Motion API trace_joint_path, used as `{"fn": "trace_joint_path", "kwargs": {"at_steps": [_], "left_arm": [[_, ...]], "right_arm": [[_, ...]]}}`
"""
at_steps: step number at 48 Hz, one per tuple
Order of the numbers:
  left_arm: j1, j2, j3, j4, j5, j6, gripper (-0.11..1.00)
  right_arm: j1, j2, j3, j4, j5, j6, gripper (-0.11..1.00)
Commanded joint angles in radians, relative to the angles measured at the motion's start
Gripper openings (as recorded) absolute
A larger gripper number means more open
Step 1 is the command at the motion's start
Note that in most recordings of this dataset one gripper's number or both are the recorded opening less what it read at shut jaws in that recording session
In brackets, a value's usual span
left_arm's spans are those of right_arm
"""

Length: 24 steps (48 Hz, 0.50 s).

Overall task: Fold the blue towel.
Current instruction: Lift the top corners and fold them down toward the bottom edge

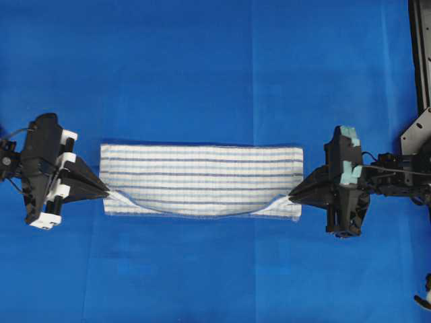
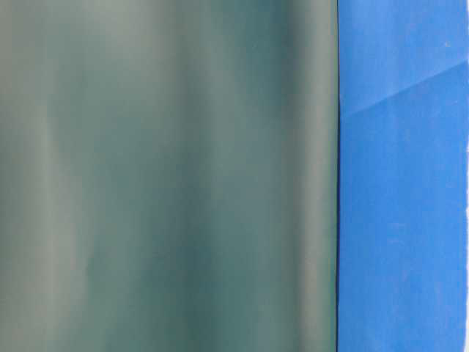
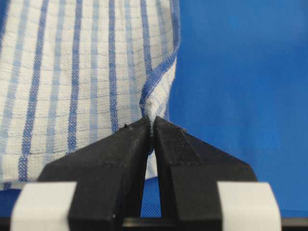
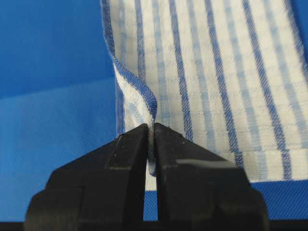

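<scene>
Blue towel [image 1: 202,176] lies mid-table on the blue table covering [image 1: 202,67], long side running left to right, folded into a band. Left end effector [image 1: 108,194] pinched tight on the towel's near-left corner; right end effector [image 1: 291,198] pinched tight on the near-right corner. Both corners lifted, near edge sagging in a curve between them. Table-level view blocked by a grey-green surface [image 2: 168,176].

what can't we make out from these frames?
- Table-level view: a blurred grey-green surface fills most of it; only table covering shows, no towel or arms.
- Overhead: how many layers of the blue towel the left gripper and right gripper pinch; too small.
- Wrist views: the towel's far end, cut off by the top edge.
</scene>
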Motion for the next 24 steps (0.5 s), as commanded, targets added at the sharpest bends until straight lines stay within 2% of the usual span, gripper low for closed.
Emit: {"fn": "trace_joint_path", "kwargs": {"at_steps": [1, 9, 12, 15, 19, 24], "left_arm": [[-0.003, 0.006, -0.025, 0.0, 0.02, 0.0, 0.02], [-0.003, 0.012, -0.029, 0.0, 0.028, -0.002, 0.02], [-0.003, 0.012, -0.031, -0.002, 0.026, -0.002, 0.03], [0.003, 0.009, -0.031, -0.002, 0.026, -0.002, 0.05], [0.012, -0.002, -0.034, -0.002, 0.028, -0.002, 0.22], [0.02, -0.034, -0.037, -0.002, 0.032, 0.008, 0.54]], "right_arm": [[0.005, 0.002, -0.02, 0.005, 0.002, -0.002, 0.06], [0.005, 0.002, -0.02, 0.006, 0.002, -0.002, 0.08], [0.005, 0.002, -0.02, 0.006, 0.002, -0.002, 0.16], [0.005, 0.002, -0.023, 0.011, 0.003, -0.002, 0.31], [0.005, 0.002, -0.025, 0.014, 0.003, -0.002, 0.59], [0.005, -0.014, -0.021, 0.012, 0.002, -0.015, 0.86]]}}
